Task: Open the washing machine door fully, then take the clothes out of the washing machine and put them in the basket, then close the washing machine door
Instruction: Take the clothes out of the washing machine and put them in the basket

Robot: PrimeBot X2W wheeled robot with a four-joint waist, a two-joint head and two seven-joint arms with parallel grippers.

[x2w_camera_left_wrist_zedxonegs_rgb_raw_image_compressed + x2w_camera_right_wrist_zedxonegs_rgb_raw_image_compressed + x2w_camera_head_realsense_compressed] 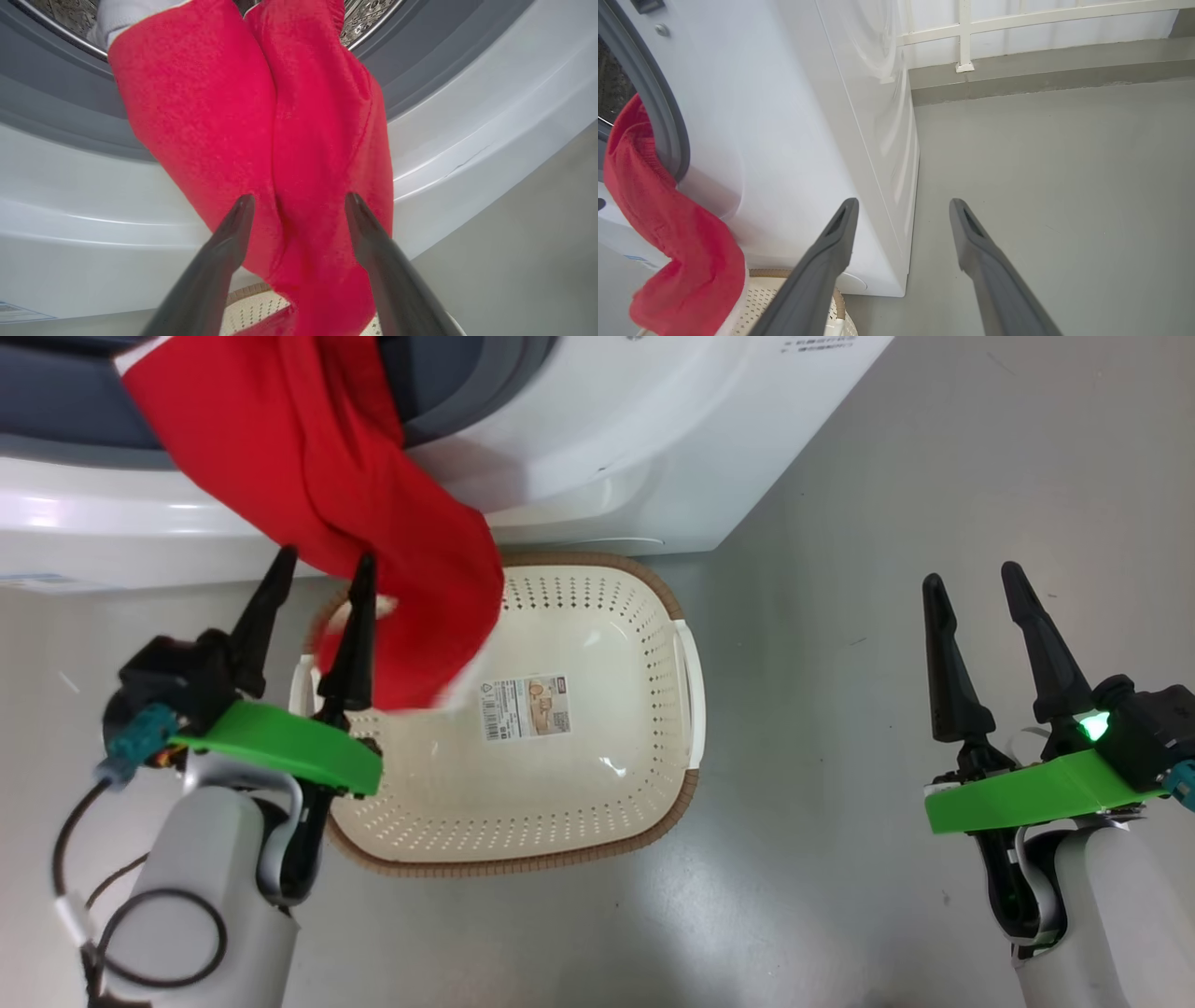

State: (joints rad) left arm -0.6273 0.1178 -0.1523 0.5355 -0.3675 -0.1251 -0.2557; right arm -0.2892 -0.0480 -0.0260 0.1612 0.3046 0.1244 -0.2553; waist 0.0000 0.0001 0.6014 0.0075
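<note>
Grey floor point(934, 476) all round, with the washing machine point(607, 448) along the far side, its mouth open toward us.

Starting at the left: the left pincer point(327, 557) is spread wide with nothing in it, fingers pointing at the hanging cloth. In the left wrist view the fabric sits just past the two tips, not pinched.

Next, the clothes point(373, 504). It looks like one long red piece with a bit of white up top. It trails out of the drum point(369, 18), over the grey rubber ring point(46, 93) and down the white front. The bottom end dangles over the far-left part of the basket point(686, 803). Can't tell if it touches the bottom. So I'd call it half out, not delivered yet.

How I'd do this bit:
- Grab high, close to the ring, on a fat fold rather than the thin edge.
- Pull toward the near side and a little up, so whatever's inside the drum slides over the ring instead of snagging.
- Drop it over the middle of the basket, near the paper label point(525, 707).
- That basket looks light, so don't drag cloth across its rim or it may scoot.

Far right, the right pincer point(972, 575) is wide open and empty too, over bare floor well clear of the basket.
</note>
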